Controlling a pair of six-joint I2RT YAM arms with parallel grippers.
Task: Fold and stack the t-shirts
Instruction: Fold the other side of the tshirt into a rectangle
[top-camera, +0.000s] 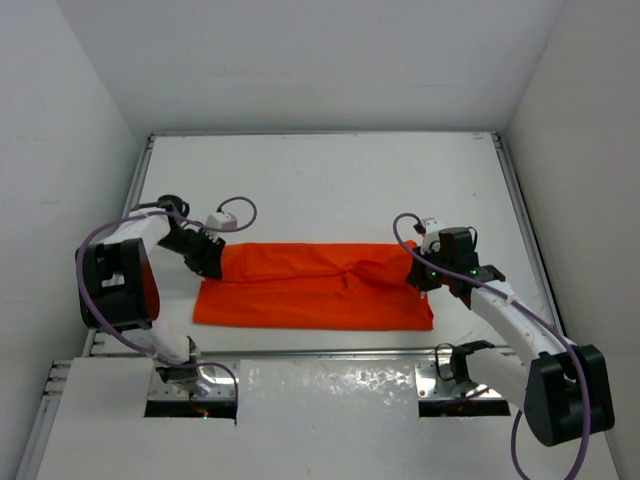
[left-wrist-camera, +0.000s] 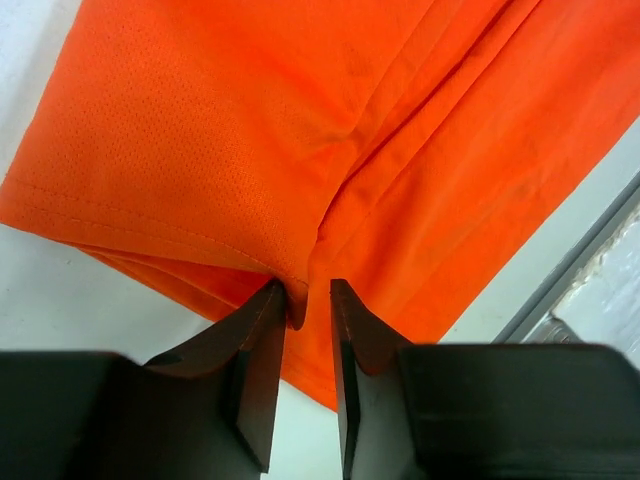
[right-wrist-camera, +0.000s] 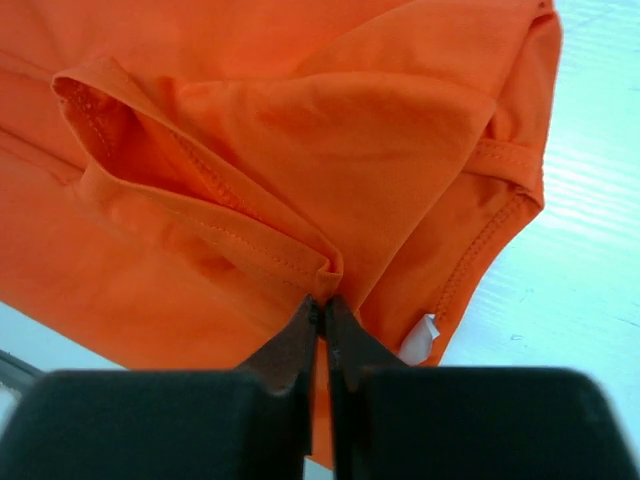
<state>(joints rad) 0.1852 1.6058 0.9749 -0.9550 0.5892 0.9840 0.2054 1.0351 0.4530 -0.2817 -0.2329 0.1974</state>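
The orange-red t-shirt (top-camera: 315, 285) lies on the white table as a long folded band between the two arms. My left gripper (top-camera: 212, 262) is at its left end. In the left wrist view the t-shirt (left-wrist-camera: 300, 130) fills the frame and the left gripper (left-wrist-camera: 308, 290) has its jaws a little apart, with a small fold of the hem between them against the left finger. My right gripper (top-camera: 418, 275) is at the band's right end. In the right wrist view the right gripper (right-wrist-camera: 322, 303) is shut on a hemmed fold of the t-shirt (right-wrist-camera: 300, 130).
White walls enclose the table on three sides. A metal rail (top-camera: 320, 352) runs along the near edge, seen also in the left wrist view (left-wrist-camera: 580, 255). A white label (right-wrist-camera: 418, 340) sticks out of the shirt's collar edge by the right fingers.
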